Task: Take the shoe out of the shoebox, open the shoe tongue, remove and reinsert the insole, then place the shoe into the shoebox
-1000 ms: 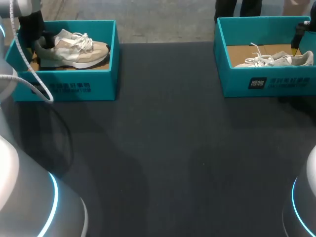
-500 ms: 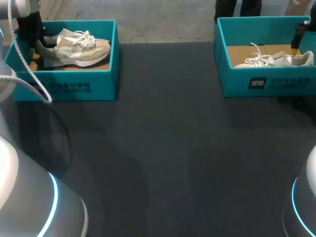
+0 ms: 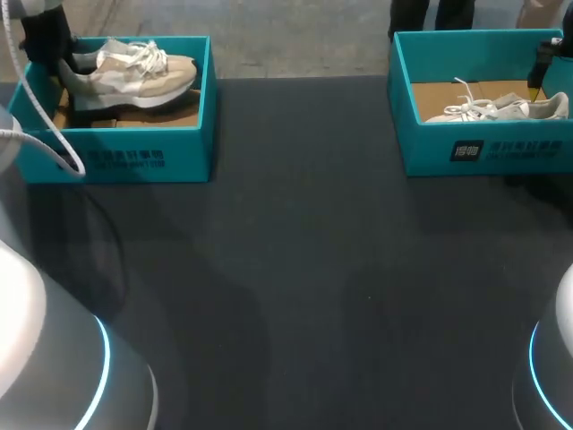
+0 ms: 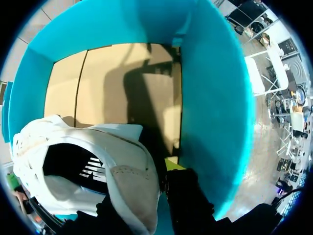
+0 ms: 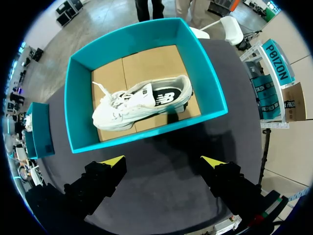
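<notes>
Left box (image 3: pixel 116 152): teal, open top, far left corner of the table (image 3: pixel 295 269). The tan shoe (image 3: pixel 134 76) is inside its walls, toe pointing toward the table's middle and heel at the left arm. In the head view the sole sits above the cardboard floor, with a strip of bare cardboard showing below it.

Left gripper (image 4: pixel 142 191): clamped on the heel of the tan shoe. In the left wrist view the heel collar fills the gap between the two black fingers. One yellow fingertip (image 4: pixel 171 164) shows against the outside of the heel; the other is hidden by the shoe. The shoe mouth opens just beside the gripper (dark inside, with a printed insole visible).

Right box (image 3: pixel 501 148): same teal, far right of the table, well apart from the left box. The white shoe (image 3: pixel 501 109) sits upright on the cardboard floor, laces loose toward the table's middle.

Right gripper (image 5: pixel 163 161): fingers spread wide, both yellow tips visible, nothing between them. The right box and the white shoe lie ahead of it, untouched.
</notes>
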`<action>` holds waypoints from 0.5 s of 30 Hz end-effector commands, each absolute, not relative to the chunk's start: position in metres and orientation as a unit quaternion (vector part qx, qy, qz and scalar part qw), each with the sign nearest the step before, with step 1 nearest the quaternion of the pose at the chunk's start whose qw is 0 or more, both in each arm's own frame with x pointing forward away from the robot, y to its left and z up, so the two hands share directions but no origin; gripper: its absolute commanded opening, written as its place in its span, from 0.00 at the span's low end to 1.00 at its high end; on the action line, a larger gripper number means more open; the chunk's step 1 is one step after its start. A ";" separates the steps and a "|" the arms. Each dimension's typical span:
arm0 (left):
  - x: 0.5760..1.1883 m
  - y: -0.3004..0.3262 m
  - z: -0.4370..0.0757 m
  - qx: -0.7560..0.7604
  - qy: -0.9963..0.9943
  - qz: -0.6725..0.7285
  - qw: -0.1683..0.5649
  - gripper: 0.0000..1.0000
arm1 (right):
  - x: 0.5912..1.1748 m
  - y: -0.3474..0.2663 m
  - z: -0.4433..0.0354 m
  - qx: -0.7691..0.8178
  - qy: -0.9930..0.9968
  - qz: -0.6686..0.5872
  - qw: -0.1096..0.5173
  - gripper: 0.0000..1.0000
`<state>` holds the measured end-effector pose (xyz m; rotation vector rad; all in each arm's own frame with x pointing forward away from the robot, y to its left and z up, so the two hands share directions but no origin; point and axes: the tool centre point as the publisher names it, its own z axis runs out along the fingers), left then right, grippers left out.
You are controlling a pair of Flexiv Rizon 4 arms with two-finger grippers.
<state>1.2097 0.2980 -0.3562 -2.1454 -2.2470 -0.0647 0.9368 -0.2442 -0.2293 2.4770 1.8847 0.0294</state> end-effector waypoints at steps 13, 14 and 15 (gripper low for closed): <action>1.193 0.313 -0.242 -0.683 -0.730 -0.016 0.019 0.00 | 0.936 -0.244 -0.229 0.796 0.605 0.010 0.015 1.00; 1.190 0.313 -0.237 -0.681 -0.732 -0.019 0.018 0.00 | 0.936 -0.244 -0.229 0.796 0.605 0.010 0.015 1.00; 1.187 0.313 -0.233 -0.681 -0.731 -0.020 0.018 0.00 | 0.936 -0.244 -0.229 0.796 0.605 0.010 0.015 1.00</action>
